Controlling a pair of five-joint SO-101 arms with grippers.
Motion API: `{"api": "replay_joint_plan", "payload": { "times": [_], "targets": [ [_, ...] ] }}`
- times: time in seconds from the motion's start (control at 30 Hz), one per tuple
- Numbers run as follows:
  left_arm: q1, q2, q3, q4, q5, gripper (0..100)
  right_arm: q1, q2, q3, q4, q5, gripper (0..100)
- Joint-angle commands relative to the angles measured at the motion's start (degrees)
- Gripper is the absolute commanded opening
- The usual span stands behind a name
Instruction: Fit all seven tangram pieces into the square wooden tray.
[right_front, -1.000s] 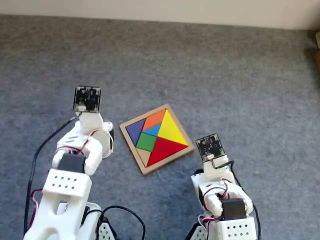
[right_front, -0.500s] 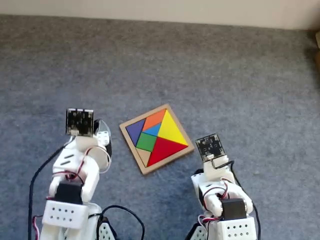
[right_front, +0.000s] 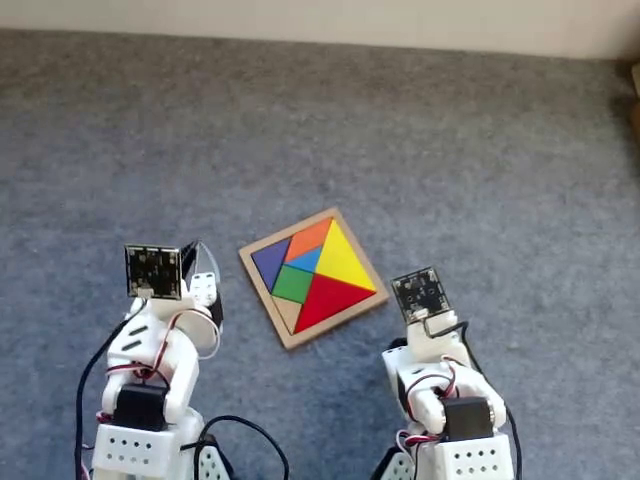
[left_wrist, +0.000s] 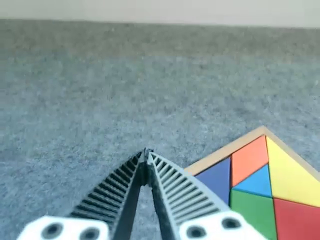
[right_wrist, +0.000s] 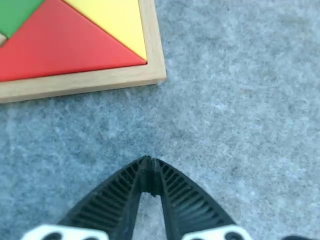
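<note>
left gripper closed, empty | right gripper closed, empty | tray on grey carpet

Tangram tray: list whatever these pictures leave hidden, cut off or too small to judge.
High view: the pale patch in the tray corner nearest the arms is too small to tell piece from bare wood.
Left wrist view: the picture edge cuts off much of the tray; the left gripper covers part of its rim.
Right wrist view: the edge cuts the tray; the green piece barely shows.

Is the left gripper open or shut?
The left gripper is shut: its tips meet in the left wrist view, holding nothing.
</note>
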Motion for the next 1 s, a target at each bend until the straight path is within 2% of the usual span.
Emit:
{"api": "replay_joint_plan", "payload": {
  "times": [0.0,0.13,0.4,0.57,0.97],
  "targets": [
    [-0.6,-1.2,1.1,4.3,-0.3,0,0.4,0.6,8.0,0.4,-0.1,0.5],
    [-0.6,-1.2,1.1,10.7,-0.3,0,0.4,0.6,8.0,0.4,-0.1,0.5],
    [-0.6,-1.2,1.1,28.6,-0.2,0,0.4,0.6,8.0,0.4,-0.1,0.5],
    [-0.6,-1.2,1.1,36.0,0.0,0,0.4,0.6,8.0,0.4,-0.1,0.5],
    [-0.5,-1.2,1.1,36.5,-0.1,0,0.4,0.6,8.0,0.4,-0.1,0.5]
  ]
}}
